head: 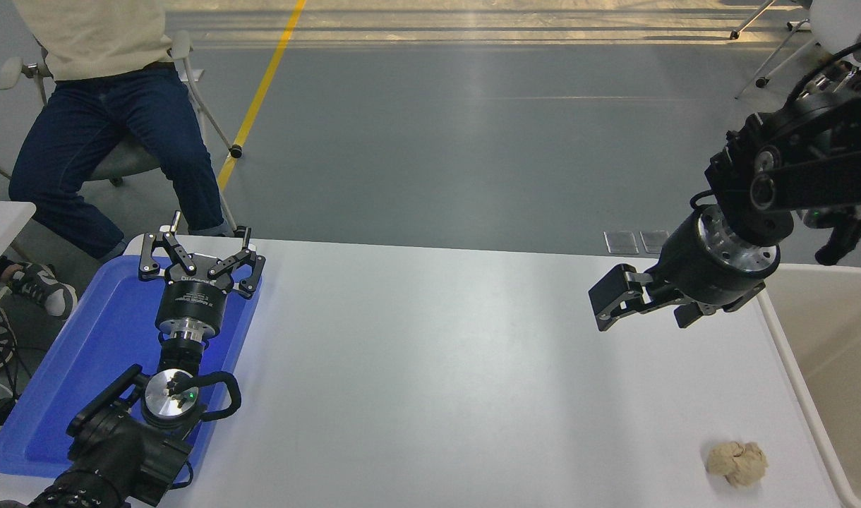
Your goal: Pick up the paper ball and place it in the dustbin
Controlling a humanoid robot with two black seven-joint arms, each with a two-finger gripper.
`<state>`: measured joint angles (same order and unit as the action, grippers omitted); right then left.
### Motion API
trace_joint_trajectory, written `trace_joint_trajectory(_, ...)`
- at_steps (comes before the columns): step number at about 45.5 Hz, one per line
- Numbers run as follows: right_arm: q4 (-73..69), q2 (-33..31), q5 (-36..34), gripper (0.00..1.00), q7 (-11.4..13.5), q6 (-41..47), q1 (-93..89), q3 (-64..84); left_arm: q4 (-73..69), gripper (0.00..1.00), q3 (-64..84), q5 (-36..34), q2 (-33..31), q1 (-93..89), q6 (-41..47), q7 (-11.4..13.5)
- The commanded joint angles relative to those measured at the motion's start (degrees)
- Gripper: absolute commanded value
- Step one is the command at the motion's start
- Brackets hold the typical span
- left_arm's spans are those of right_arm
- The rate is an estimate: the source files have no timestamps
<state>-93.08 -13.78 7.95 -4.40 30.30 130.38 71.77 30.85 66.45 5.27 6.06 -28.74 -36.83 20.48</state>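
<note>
Now, right tool (609,305): hangs above the white table (437,367) near its right side, black fingers wide open, holding nothing.
Paper ball: small crumpled tan-beige paper ball (737,462) lies on the table near its front right corner, well apart from the right tool.
Dustbin: large cream-beige plastic dustbin (819,423) stands just beside the table's right edge.
Left tool (200,247): parked over the flat blue tray (63,381), fingers spread wide, empty.

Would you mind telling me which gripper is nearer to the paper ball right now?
Right. The right gripper hangs above the table, up-picture and a bit left of the paper ball. The left gripper is parked over the blue tray, far across the table.
</note>
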Motion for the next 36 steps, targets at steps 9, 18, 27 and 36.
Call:
trace_joint_trajectory(9,0.2,0.6,-0.1,1.00,0.0,-0.5,0.6,-0.5,0.0,1.00,0.0,0.0,0.0,0.0,0.1,0.0)
trace_joint_trajectory(18,0.1,0.8,-0.2,1.00,0.0,-0.5,0.5,-0.5,0.0,1.00,0.0,0.0,0.0,0.0,0.0,0.0)
trace_joint_trajectory(27,0.1,0.8,-0.1,1.00,0.0,-0.5,0.5,-0.5,0.0,1.00,0.0,0.0,0.0,0.0,0.0,0.0)
trace_joint_trajectory(36,0.1,0.4,-0.2,1.00,0.0,-0.5,1.3,-0.4,0.0,1.00,0.0,0.0,0.0,0.0,0.0,0.0)
